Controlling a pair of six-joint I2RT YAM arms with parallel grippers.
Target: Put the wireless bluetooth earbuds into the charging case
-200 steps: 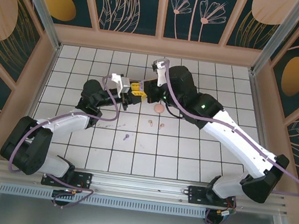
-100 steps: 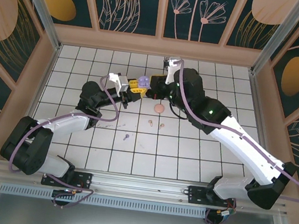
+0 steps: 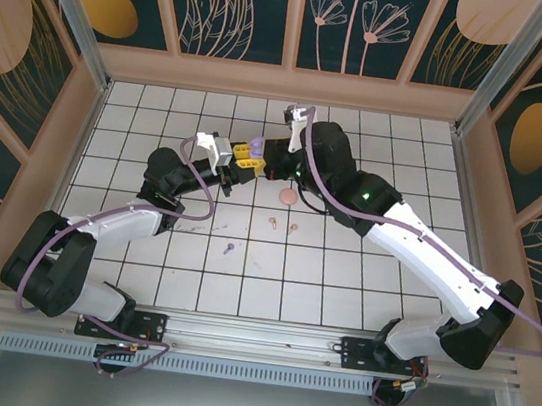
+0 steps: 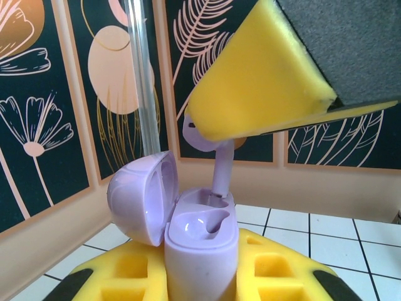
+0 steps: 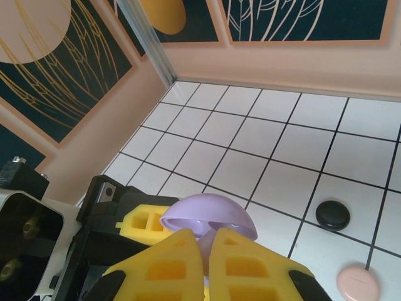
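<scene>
Now the left gripper (image 4: 200, 283) clamps the open lilac case (image 4: 202, 231), the right gripper (image 5: 202, 242) pinching a lilac earbud (image 4: 220, 170) stem-down in it.

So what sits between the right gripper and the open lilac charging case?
A lilac earbud, pinched by the right gripper, its stem pointing down into the lilac charging case; the left wrist view shows it.

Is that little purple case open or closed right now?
Open. The case has its domed lid swung aside, baring one empty pocket; a lilac earbud reaches into the other.
</scene>
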